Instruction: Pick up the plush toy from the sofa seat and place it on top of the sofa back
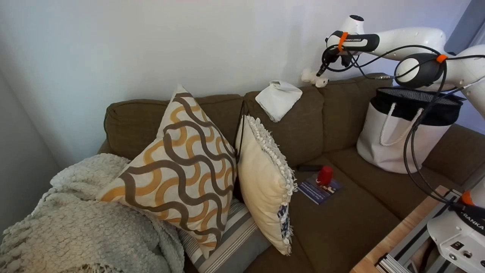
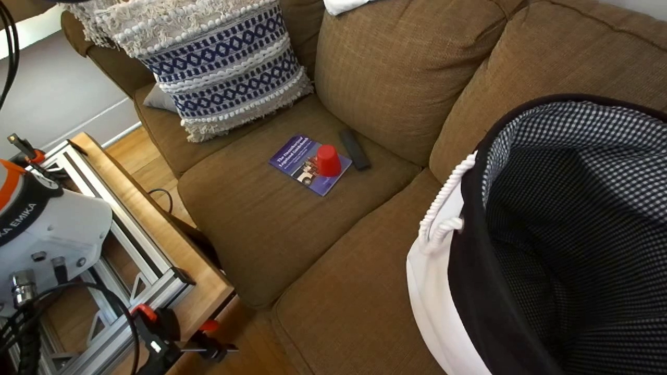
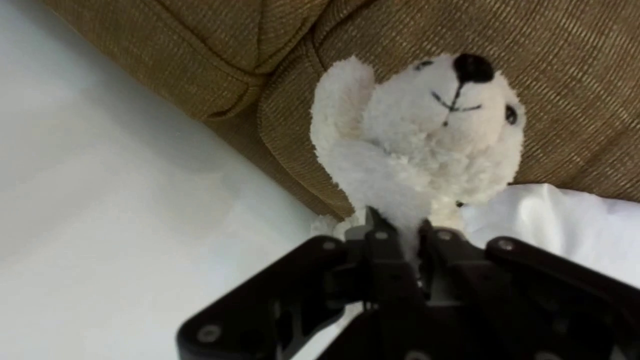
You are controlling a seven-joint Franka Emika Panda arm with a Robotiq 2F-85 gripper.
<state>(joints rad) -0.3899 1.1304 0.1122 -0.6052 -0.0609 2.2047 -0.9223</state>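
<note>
While the gripper [image 3: 399, 221] pinches the plush toy [image 3: 430, 145] mid-body near the top of the sofa back [image 1: 303, 129], I'd judge the toy light, squashy and unbreakable, so this middle hold should suit.

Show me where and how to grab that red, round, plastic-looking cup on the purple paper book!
Probably pinch the cup by its round sides, from above: it seems to stand narrower end up on the book, and the long dark bar beside it could crowd a sideways approach.
</note>
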